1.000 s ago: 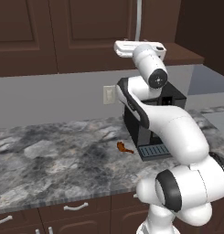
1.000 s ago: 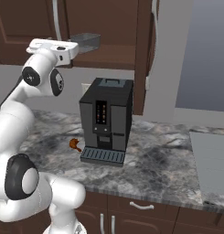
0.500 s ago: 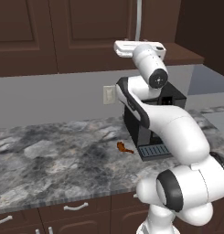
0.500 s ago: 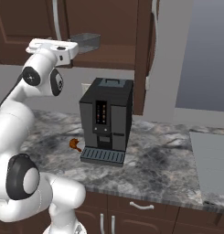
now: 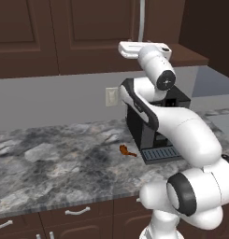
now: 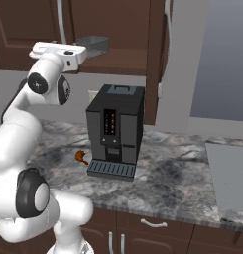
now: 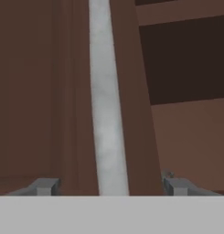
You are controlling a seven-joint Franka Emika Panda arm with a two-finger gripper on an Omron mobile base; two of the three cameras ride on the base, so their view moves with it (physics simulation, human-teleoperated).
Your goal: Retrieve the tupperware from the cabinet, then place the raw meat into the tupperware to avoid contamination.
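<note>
The dark brown cabinet (image 5: 88, 32) hangs above the counter. One of its doors (image 6: 157, 54) stands swung out, and the grey tupperware (image 6: 93, 45) rests on the bottom shelf inside. My gripper (image 5: 123, 48) (image 6: 85, 53) is raised to the cabinet, at a door handle. In the hand view the gripper (image 7: 111, 186) is open, and a silver bar handle (image 7: 106, 114) runs up between its spread fingertips; I cannot tell whether they touch it. The raw meat (image 5: 126, 150) (image 6: 81, 157) lies on the counter beside the coffee machine.
A tall black coffee machine (image 6: 115, 129) (image 5: 134, 128) stands on the grey marble counter (image 5: 55, 163) under the cabinet. A flat grey surface (image 6: 232, 173) lies at the counter's right end. Drawers with curved handles (image 5: 77, 211) run below.
</note>
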